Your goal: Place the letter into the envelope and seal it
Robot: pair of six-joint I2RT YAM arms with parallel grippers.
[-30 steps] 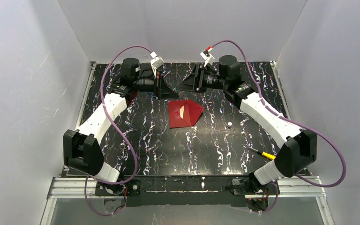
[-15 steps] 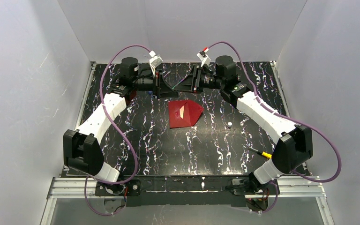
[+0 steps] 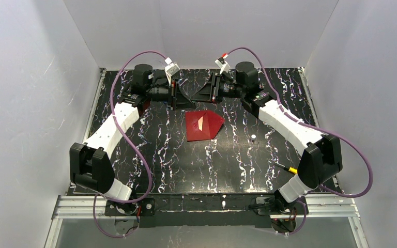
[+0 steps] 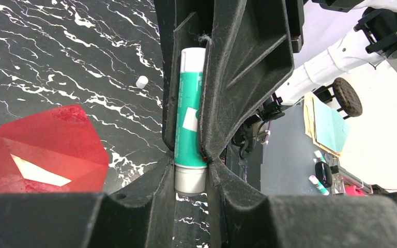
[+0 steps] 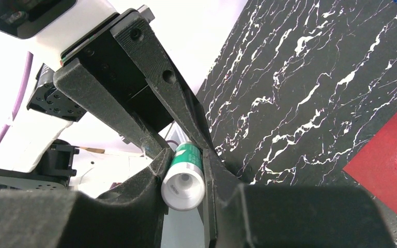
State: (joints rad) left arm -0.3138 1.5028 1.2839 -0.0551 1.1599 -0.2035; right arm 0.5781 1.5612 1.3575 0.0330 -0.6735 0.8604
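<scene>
The red envelope (image 3: 203, 125) lies flat at the table's middle back, its pointed flap to the right. A white sliver of the letter (image 3: 202, 123) shows in its opening, and also in the left wrist view (image 4: 35, 174). My left gripper (image 3: 187, 99) and right gripper (image 3: 202, 94) meet tip to tip above the table behind the envelope. Both are shut on one green glue stick (image 4: 190, 119). My left gripper (image 4: 191, 178) grips its grey end. My right gripper (image 5: 184, 178) grips its white end (image 5: 183, 188). The envelope's corner shows in the right wrist view (image 5: 393, 160).
A small white cap (image 3: 253, 137) lies on the table right of the envelope, also in the left wrist view (image 4: 141, 81). A yellow and black pen (image 3: 288, 168) lies near the right arm's elbow. White walls stand on three sides of the black marbled table (image 3: 186, 165).
My right arm has shifted left, bringing its gripper up against the left gripper around the glue stick. The left arm and the envelope have not moved.
</scene>
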